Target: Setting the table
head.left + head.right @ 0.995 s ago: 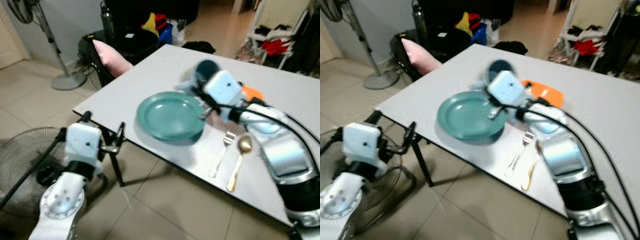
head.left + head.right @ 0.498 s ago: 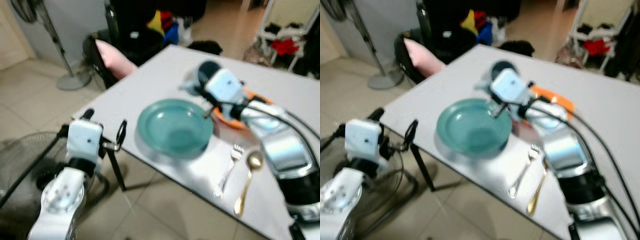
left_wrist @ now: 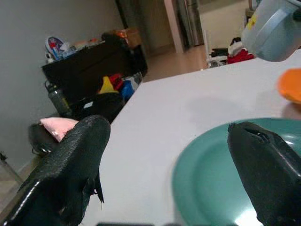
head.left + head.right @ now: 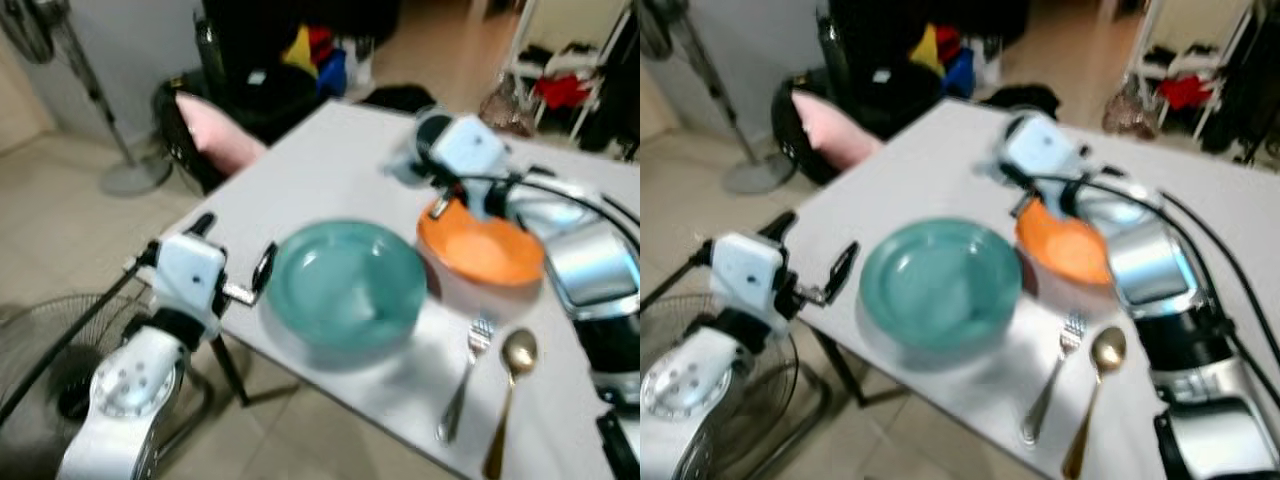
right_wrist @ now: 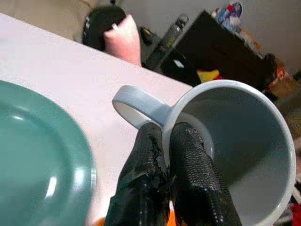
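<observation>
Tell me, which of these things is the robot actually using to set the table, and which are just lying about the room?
For the job: teal plate, orange bowl, fork, gold spoon, and the pale mug pinched in the right gripper.

Just lying about: pink cushion, standing fan, floor fan, clothes rack.

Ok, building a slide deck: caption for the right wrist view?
Right gripper pinching the rim of a pale blue mug beside the teal plate.

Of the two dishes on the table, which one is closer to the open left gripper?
The teal plate: it lies just in front of the left gripper at the table's near edge. The orange bowl sits beyond it, under the right arm.
</observation>
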You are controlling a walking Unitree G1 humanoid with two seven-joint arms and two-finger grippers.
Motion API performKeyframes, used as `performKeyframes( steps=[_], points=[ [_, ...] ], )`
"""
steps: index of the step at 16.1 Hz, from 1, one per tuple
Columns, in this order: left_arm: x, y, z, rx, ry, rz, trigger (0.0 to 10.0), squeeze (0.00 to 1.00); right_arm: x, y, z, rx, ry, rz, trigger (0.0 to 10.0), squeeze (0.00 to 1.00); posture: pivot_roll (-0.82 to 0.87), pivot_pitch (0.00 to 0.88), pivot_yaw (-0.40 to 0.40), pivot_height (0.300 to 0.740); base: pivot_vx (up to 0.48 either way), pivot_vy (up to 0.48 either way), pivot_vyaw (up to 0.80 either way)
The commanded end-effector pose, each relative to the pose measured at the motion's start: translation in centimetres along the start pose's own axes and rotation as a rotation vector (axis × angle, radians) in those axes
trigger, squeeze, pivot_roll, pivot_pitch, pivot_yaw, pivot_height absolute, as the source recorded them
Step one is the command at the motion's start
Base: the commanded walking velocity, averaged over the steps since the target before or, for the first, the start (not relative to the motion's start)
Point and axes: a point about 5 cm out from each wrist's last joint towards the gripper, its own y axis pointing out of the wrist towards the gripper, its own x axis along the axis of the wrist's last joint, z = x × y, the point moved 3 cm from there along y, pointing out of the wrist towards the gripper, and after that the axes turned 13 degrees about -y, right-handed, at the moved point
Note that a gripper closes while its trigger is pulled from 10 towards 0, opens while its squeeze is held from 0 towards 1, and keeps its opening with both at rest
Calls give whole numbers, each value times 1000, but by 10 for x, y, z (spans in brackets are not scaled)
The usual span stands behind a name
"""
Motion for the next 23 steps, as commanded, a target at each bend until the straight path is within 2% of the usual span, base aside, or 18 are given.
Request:
performKeyframes(
  steps=[1,3,6,9,12,14,16,18,21,23],
  points=[
    [-2,-1,5,11,13,19,10000,0,21,6,-3,15,-33,-84,10000,0,-66,0,66,740,319,0,0],
    [-1,-2,6,8,14,21,10000,0,23,10,-5,38,-47,-98,10000,0,-64,0,67,740,309,0,0],
    [-1,-2,7,-5,16,31,10000,0,27,17,-6,143,-117,-105,10000,0,-62,0,70,740,297,0,0],
    [-3,1,6,-41,15,66,10000,0,30,26,-9,232,-177,-101,10000,0,-62,0,72,740,0,0,0],
    [-3,-1,-6,-204,14,111,10000,0,33,45,-10,336,-197,-88,10000,0,-59,0,72,740,0,0,0],
    [-3,-5,-15,-328,13,163,10000,0,33,58,-7,400,-258,-47,10000,0,-53,0,74,740,0,0,0],
    [-1,-3,-15,-382,22,181,10000,0,32,65,-4,431,-292,-8,10000,0,-48,0,77,740,0,0,0],
    [0,-4,-16,-428,21,199,10000,0,26,68,0,483,-328,39,10000,0,-48,0,82,740,0,0,0],
    [-1,-9,-17,-462,21,224,10000,0,13,67,-4,494,-375,119,10000,0,-46,0,82,740,0,0,0],
    [0,-7,-22,-473,13,217,10000,0,9,64,-7,501,-368,121,10000,0,-49,0,81,740,0,0,0]
  ],
)
